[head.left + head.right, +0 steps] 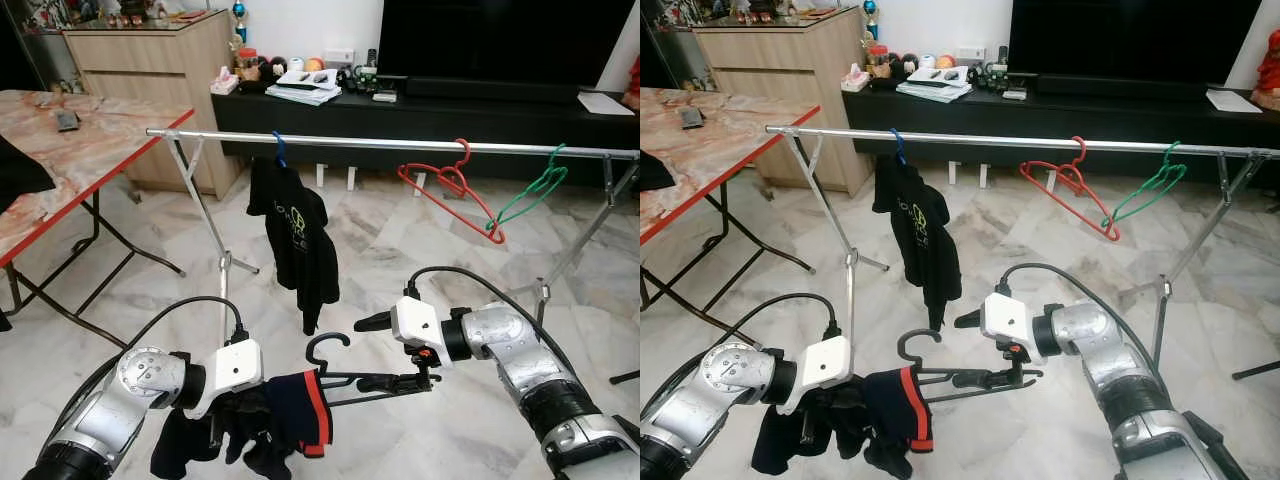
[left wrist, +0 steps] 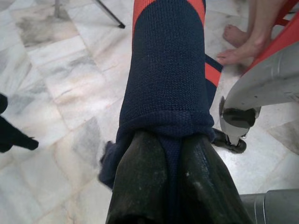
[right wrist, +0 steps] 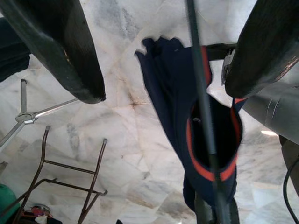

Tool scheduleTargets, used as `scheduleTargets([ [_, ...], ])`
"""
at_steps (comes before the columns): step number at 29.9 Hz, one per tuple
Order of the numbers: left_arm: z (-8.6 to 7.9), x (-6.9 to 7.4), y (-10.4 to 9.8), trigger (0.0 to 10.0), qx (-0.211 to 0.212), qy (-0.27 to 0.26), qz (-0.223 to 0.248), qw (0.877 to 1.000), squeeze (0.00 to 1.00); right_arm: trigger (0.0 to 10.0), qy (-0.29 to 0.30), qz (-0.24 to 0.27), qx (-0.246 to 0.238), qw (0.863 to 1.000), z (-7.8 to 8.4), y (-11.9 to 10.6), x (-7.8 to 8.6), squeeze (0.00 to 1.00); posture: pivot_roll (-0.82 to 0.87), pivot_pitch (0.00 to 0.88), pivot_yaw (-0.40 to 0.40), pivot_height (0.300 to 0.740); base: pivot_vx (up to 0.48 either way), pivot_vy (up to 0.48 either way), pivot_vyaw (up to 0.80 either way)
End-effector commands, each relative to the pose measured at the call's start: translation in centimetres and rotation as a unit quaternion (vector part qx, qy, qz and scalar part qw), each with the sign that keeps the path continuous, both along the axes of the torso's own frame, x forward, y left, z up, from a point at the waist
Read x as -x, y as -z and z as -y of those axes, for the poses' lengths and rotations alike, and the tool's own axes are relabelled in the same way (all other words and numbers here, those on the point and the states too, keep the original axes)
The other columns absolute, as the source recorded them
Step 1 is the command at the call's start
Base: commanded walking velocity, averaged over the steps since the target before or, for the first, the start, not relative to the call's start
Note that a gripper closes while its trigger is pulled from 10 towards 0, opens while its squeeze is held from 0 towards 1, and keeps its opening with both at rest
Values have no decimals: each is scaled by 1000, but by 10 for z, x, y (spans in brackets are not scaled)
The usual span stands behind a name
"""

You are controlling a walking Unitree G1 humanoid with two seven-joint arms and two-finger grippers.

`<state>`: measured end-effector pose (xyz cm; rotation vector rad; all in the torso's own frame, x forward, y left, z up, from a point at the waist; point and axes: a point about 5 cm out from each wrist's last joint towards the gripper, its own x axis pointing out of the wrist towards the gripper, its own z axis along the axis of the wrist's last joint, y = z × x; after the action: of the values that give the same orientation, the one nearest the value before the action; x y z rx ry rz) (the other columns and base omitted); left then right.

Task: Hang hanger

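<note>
A black hanger [image 1: 330, 345] carries a navy garment with red trim [image 1: 297, 408], held low over the floor. My left gripper [image 1: 240, 412] is shut on the garment's cloth [image 2: 168, 70], which is pinched between its fingers [image 2: 140, 172]. My right gripper [image 1: 362, 354] stands open at the hanger's other end. The hanger's thin bar [image 3: 201, 93] runs between its spread fingers, closer to one finger. The silver rail [image 1: 400, 144] crosses well above and beyond both grippers.
On the rail hang a black T-shirt [image 1: 300, 235] on a blue hanger, a red hanger [image 1: 450, 185] and a green hanger [image 1: 530, 195]. A marble-top folding table [image 1: 90, 150] stands left; a dark TV console [image 1: 450, 110] lies behind. A person's bare feet [image 2: 243, 39] are close by.
</note>
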<state>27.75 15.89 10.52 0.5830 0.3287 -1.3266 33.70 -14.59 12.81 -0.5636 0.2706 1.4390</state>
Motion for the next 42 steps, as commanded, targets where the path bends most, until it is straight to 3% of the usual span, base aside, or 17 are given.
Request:
scheduleTargets([
  [1,5,-2,-8,10000,3,12,10,1000,0,10000,-8,5,2,1000,-4,-1,-2,0,63,70,44,740,0,0,0],
  [17,9,-4,-12,10000,7,13,11,1000,0,9961,-11,-24,-12,1000,-9,10,2,0,66,43,41,740,0,0,0],
  [18,9,-4,-12,10000,8,12,11,1000,0,8196,-13,-28,-10,999,-8,12,3,0,66,43,41,740,0,0,0],
  [19,9,-4,-12,10000,8,12,12,1000,0,4157,-14,-31,-9,999,-7,13,4,0,65,36,40,740,0,0,0],
  [20,9,-4,-12,10000,8,12,12,1000,0,4157,-14,-31,-9,999,-7,13,4,0,65,36,40,740,0,0,0],
  [21,9,-4,-12,10000,8,11,12,1000,0,3373,-13,-32,-9,999,-7,14,4,0,65,36,40,740,0,0,0],
  [22,9,-5,-12,10000,9,11,13,1000,0,1961,-7,-32,-10,999,-6,15,4,0,65,36,40,740,0,0,0],
  [23,9,-5,-12,10000,9,11,13,1000,0,1961,-7,-32,-10,999,-6,15,4,0,65,36,40,740,0,0,0],
  [24,9,-5,-12,10000,9,10,13,1000,0,0,-5,-34,-10,999,-6,16,5,0,66,29,41,740,0,0,0],
  [42,12,-7,-16,10000,18,9,16,1000,0,0,14,-53,-22,998,-7,30,10,0,72,12,42,740,0,0,0],
])
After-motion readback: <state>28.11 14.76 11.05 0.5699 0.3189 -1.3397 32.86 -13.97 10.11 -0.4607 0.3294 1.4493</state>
